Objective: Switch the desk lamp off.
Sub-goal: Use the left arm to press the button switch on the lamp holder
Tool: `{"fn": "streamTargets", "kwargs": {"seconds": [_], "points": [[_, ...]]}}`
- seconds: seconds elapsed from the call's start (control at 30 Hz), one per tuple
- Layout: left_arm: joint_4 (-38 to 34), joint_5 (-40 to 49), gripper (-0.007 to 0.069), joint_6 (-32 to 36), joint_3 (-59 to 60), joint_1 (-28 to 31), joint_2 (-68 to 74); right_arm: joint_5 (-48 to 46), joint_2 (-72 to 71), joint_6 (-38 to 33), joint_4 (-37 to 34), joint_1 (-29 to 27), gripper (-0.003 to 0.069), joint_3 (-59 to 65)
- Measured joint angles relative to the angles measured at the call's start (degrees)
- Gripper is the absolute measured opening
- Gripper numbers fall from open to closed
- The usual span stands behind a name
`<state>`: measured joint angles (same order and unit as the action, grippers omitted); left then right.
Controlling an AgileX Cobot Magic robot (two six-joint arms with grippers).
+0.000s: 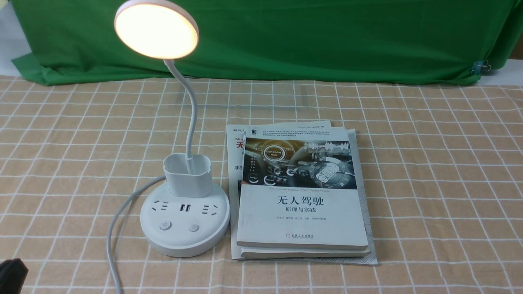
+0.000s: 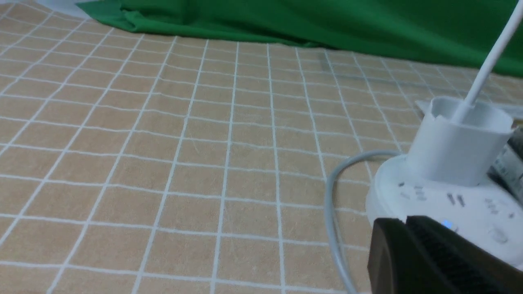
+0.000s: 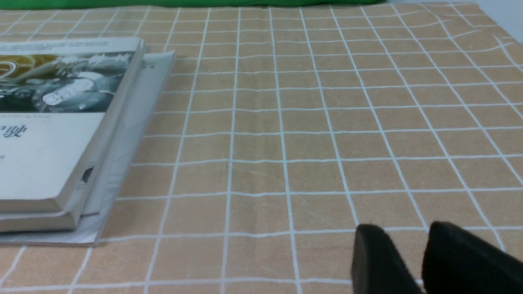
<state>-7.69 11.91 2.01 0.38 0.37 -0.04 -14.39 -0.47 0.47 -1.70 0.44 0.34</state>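
The white desk lamp stands left of centre, lit: its disc head [image 1: 156, 28] glows. A gooseneck [image 1: 191, 118] runs down into a small cup [image 1: 188, 175] on the round base [image 1: 184, 239]. The base has sockets and two buttons [image 1: 165, 225] [image 1: 193, 227]. My left gripper [image 1: 12, 275] shows only as a dark tip at the lower left corner, well clear of the lamp. In the left wrist view the left gripper [image 2: 404, 222] has its jaws together and empty, in front of the base [image 2: 470, 204], where a blue light [image 2: 448, 223] glows. My right gripper [image 3: 402, 232] is slightly open and empty over bare cloth.
A stack of books [image 1: 302, 196] lies right beside the lamp base and shows in the right wrist view [image 3: 61, 122]. The lamp's cord [image 1: 118, 216] curves off the base toward the front left. Checked tan tablecloth [image 1: 429, 163]; green drape [image 1: 327, 36] at the back.
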Motion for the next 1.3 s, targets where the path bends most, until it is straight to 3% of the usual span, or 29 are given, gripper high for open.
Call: {"fn": "streamTargets", "kwargs": {"seconds": [0.23,0.4,0.5,0.73,0.87,1.0,1.3], "points": [[-20.6,-10.5,0.0017,-7.3,0.0,0.0,0.0,0.0,0.0,0.0,0.0,0.0,0.0243,0.0],[-23.7,-14.6,0.0017,-7.9,0.0,0.0,0.0,0.0,0.0,0.0,0.0,0.0,0.0243,0.0],[-24.8,-10.7,0.0017,-9.2,-0.9,0.0,0.6,0.0,0.0,0.0,0.0,0.0,0.0243,0.0],[-10.8,20.4,0.0017,-6.9,-20.3,0.0,19.8,0.0,0.0,0.0,0.0,0.0,0.0243,0.0],[-6.2,37.0,0.0017,-0.4,-32.4,0.0,38.5,0.0,0.0,0.0,0.0,0.0,0.0243,0.0],[-5.2,41.3,0.0017,2.7,-39.3,-1.8,52.4,0.0,0.0,0.0,0.0,0.0,0.0243,0.0],[-1.7,42.4,0.0017,2.9,-51.9,-22.0,78.9,0.0,0.0,0.0,0.0,-0.1,0.0243,0.0]]}}
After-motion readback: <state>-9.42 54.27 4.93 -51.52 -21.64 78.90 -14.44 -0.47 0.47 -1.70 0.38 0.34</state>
